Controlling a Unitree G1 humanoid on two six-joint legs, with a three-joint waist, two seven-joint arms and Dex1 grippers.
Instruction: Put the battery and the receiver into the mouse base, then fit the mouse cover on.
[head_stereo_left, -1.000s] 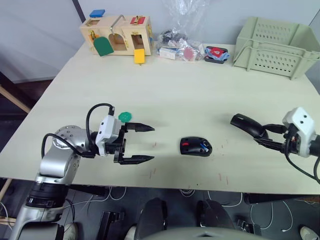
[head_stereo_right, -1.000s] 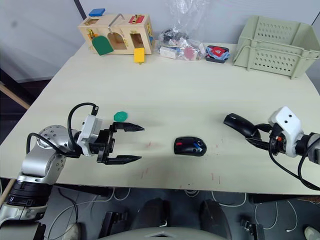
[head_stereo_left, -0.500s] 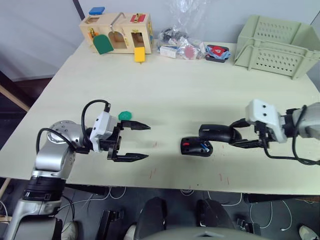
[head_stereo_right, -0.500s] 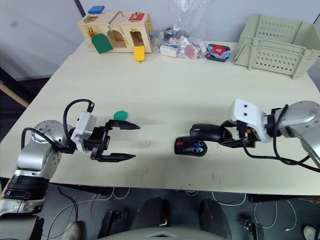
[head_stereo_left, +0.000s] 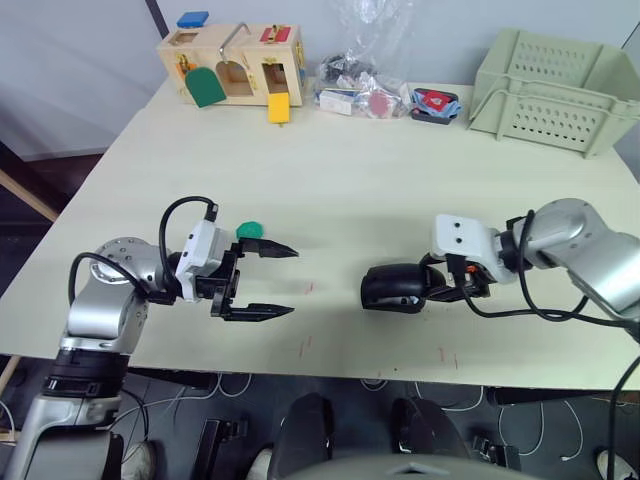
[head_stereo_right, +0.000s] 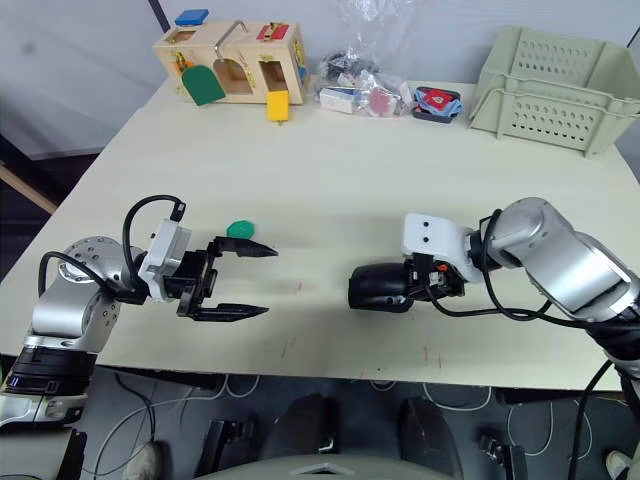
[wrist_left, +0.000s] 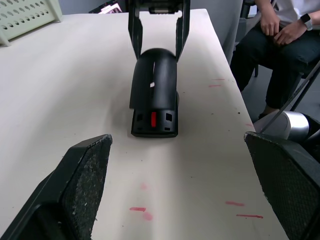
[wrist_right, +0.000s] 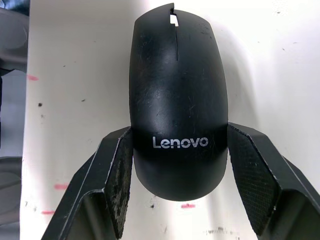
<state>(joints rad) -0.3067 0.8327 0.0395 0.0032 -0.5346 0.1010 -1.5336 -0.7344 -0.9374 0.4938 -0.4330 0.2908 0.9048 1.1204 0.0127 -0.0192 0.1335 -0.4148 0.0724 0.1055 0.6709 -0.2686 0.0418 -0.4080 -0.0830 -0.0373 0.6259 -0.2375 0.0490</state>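
The glossy Lenovo mouse cover (wrist_right: 176, 100) is lying lengthwise between the right gripper's (wrist_right: 176, 192) clamping fingers, pointing away toward the spread-open left gripper (head_stereo_left: 268, 282).

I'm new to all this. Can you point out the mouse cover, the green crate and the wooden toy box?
mouse cover (wrist_right: 176, 100): right wrist view, domed top.
green crate (head_stereo_left: 545, 125): left eye view, front wall.
wooden toy box (head_stereo_left: 255, 40): left eye view, top.

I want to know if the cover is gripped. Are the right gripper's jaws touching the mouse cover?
Touching. In the right wrist view, the right gripper has both pads pressed against the sides of the mouse cover, no gap showing.
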